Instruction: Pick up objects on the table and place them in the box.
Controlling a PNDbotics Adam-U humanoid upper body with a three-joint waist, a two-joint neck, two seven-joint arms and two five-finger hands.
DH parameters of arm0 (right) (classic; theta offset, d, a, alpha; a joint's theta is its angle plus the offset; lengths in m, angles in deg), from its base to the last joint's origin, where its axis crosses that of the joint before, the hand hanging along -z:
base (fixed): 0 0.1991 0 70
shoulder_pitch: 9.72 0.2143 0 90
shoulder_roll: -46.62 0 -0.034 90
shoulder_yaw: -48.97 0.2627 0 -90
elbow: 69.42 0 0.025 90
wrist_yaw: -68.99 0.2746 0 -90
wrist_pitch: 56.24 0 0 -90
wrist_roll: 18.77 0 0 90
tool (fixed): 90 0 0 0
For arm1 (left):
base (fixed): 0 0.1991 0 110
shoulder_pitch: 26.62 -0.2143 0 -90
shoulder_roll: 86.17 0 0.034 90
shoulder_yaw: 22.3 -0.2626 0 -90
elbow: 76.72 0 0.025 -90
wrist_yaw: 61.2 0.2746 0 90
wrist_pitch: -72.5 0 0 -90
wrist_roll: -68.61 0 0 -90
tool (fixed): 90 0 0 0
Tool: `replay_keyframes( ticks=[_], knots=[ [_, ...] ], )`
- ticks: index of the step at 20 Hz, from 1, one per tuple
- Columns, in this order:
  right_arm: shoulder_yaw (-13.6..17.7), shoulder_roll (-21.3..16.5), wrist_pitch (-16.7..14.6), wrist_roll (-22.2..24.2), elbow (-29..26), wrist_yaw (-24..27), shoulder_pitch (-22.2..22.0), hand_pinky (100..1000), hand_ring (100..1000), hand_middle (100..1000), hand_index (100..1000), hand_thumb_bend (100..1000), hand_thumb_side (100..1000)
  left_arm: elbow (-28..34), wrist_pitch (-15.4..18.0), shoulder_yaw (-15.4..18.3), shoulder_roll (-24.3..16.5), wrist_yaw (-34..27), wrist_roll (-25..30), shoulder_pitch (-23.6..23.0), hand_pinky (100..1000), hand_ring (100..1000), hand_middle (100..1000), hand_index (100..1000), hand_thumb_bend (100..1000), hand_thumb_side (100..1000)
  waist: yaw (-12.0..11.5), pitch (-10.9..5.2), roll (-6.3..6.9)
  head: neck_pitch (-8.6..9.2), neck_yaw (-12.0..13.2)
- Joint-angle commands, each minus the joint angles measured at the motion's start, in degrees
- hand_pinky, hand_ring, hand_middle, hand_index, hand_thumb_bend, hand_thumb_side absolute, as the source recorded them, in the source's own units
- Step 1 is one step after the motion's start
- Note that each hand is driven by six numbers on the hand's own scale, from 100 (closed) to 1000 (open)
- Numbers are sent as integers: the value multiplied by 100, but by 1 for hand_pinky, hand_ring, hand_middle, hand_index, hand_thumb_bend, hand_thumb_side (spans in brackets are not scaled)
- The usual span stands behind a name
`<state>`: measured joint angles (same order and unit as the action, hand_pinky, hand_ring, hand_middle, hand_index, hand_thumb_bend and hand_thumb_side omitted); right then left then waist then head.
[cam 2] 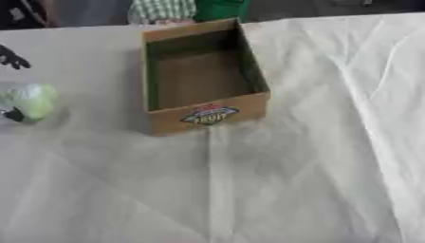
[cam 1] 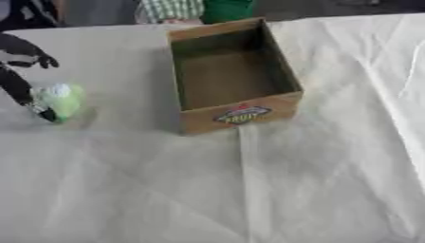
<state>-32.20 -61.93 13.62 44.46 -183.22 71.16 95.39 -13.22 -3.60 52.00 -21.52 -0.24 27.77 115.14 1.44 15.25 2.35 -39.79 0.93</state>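
Observation:
An open cardboard box [cam 1: 236,116] with a colourful label on its front wall stands at the middle of the table; its inside shows only bare brown floor. A small round green and white object [cam 1: 60,98] lies on the cloth at the far left, level with the box's front. My left hand [cam 1: 18,50] comes in from the left edge, black, fingers spread. One long finger [cam 1: 41,112] reaches down to the object's lower left side and touches it. The other fingers [cam 1: 43,60] hang above the object, apart from it. My right hand shows in neither view.
A creased white cloth [cam 1: 332,180] covers the table, with a raised fold [cam 1: 245,180] running from the box's front toward me. At the far edge, behind the box, a person in a green checked shirt [cam 1: 170,8] stands.

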Motion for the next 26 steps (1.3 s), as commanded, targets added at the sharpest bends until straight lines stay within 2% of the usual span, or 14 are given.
replay_keyframes(
  ticks=[1, 9, 13, 20, 23, 26],
  knots=[
    [65, -124, -9, -13, -79, -24, 40, 822, 670, 710, 863, 100, 566, -32, 13, 81, -125, 184, -32, 45, 737, 901, 861, 1000, 801, 657, 14, -66, -16, 55, 27],
    [60, -96, -5, -12, -79, -45, 38, 824, 670, 710, 864, 100, 567, -515, -9, 133, 56, 820, -200, 44, 728, 900, 862, 1000, 762, 656, 70, 16, -28, 99, 71],
    [57, -81, 1, -10, -79, -50, 38, 824, 671, 710, 864, 100, 568, -672, 0, 193, 172, 951, -424, 74, 712, 886, 847, 1000, 711, 661, 81, 35, -33, 115, 84],
    [62, -64, 4, -15, -79, -60, 23, 825, 671, 708, 864, 100, 567, -815, -258, 269, 289, 1409, -977, 90, 696, 880, 845, 1000, 665, 706, 113, 53, -41, 170, 119],
    [59, -57, 12, -14, -79, -63, 16, 826, 672, 709, 865, 100, 567, -877, -267, 310, 330, 1464, -1127, 95, 687, 864, 822, 1000, 611, 707, 109, 58, -40, 164, 124],
    [62, -58, 21, -18, -79, -71, -2, 826, 672, 709, 865, 100, 567, -862, -216, 335, 324, 1304, -1036, 91, 680, 846, 808, 1000, 584, 691, 93, 58, -37, 133, 127]
  ],
)
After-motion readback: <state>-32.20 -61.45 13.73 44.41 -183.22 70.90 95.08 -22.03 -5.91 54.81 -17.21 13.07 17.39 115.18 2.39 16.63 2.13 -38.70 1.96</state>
